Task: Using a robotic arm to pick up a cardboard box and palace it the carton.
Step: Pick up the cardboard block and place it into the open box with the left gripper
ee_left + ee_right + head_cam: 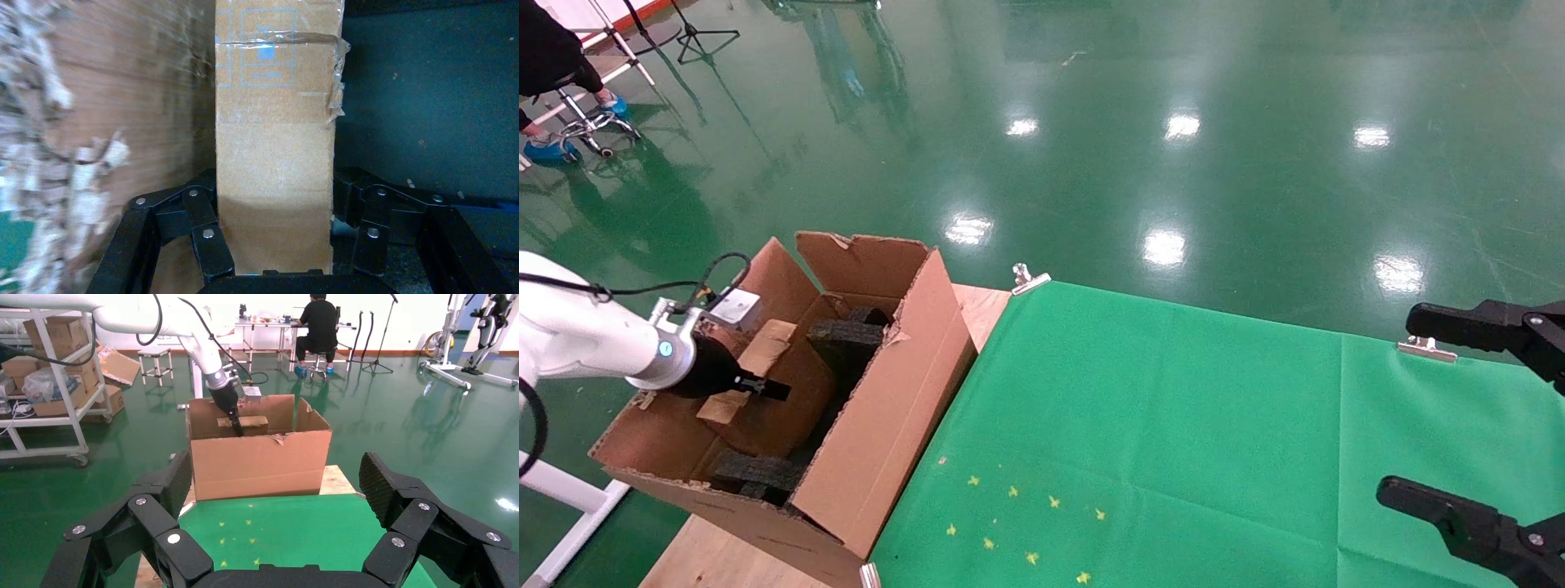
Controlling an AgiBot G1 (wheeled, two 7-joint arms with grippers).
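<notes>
Left gripper [764, 386] clamped on the cardboard box [752, 367], my fingers [205, 236] pressed against its two long sides, as the left wrist view shows plainly. Box hangs inside the carton [887, 416], within the upright flaps, gripped near one end; in the head view it runs lengthwise from my jaws up toward the far wall. Pale tape and a faint blue printed square mark its far end in the left wrist view. Whether its underside touches anything below, I cannot tell. Black foam pieces [846, 339] sit in the carton, one block just beyond the box near the far wall, another [756, 474] at the near corner. Ragged torn cardboard edges show close beside my left fingers. My robotic arm [584, 339], white with a blue light ring at the wrist, reaches into the carton from the left side. Carton stands on the wooden tabletop [695, 563] at the left edge of the green cloth [1173, 441], which is held down by metal clips [1029, 279]. Yellow star marks [1026, 523] dot the cloth near the carton. Right gripper [1475, 425] held at the far right over the cloth, fingers spread wide apart, holding nothing, well apart from the carton. A seated person [319, 324] in black works at a table across the green floor.
</notes>
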